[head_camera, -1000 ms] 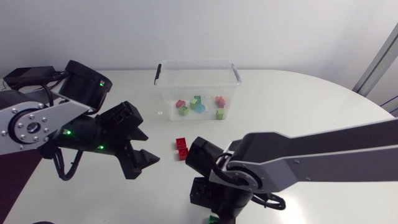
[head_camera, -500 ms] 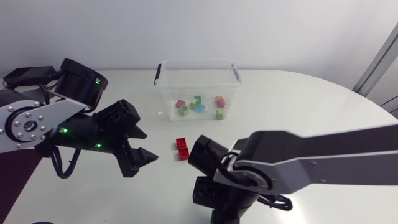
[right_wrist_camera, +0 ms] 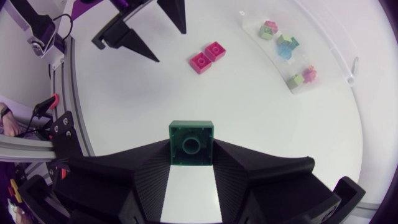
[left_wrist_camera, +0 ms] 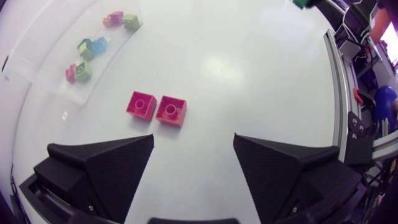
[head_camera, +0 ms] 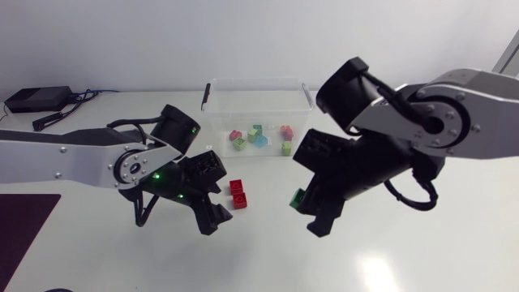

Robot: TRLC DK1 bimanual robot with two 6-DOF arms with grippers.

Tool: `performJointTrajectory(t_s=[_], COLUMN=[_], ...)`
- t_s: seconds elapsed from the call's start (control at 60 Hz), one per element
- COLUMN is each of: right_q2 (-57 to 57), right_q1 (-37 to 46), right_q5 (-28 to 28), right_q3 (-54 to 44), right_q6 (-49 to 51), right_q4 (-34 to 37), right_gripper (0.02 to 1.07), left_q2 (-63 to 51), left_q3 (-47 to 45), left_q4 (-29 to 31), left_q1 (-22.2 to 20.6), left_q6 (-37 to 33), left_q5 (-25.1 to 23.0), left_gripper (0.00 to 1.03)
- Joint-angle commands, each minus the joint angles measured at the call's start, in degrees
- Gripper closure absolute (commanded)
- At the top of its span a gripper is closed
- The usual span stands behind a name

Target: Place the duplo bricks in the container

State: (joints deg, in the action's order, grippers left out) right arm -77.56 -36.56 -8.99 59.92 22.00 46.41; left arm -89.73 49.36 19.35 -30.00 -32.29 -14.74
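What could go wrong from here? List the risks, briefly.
1. The green duplo brick sits near the tips of the right gripper fingers, well short of the clear container. It could slip on the way over.
2. Two red duplo bricks lie side by side ahead of the open left gripper. Closing might catch one and knock the other away.
3. Both grippers hang close together near those bricks, so the arms could bump.

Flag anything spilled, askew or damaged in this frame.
Nothing stands out. The container stands upright, two red duplo bricks lie side by side before it, and the right gripper holds a green brick squarely.
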Motion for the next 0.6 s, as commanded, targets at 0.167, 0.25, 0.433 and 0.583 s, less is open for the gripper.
performJointTrajectory(t_s=[0.167, 0.25, 0.433, 0.583], right_q2=[-1.45, -3.56, -6.99, -8.13], right_q1=[7.64, 9.84, 10.80, 10.98], right_q5=[-4.19, -5.60, -6.30, -6.74], right_q3=[11.09, 14.43, 18.13, 19.09], right_q6=[2.79, 3.14, 3.23, 3.14], right_q4=[1.75, 1.66, 1.22, 0.61], right_gripper=[0.72, 0.72, 0.72, 0.72], left_q2=[-9.76, -11.25, -14.07, -16.35], left_q3=[3.28, 3.99, 5.13, 6.71], left_q4=[-0.19, -0.63, -3.36, -4.06], left_q1=[1.70, 2.23, 2.23, 2.05], left_q6=[-9.63, -11.12, -12.27, -12.53], left_q5=[-1.87, -3.01, -3.19, -3.19], left_gripper=[0.14, 0.14, 0.14, 0.14])
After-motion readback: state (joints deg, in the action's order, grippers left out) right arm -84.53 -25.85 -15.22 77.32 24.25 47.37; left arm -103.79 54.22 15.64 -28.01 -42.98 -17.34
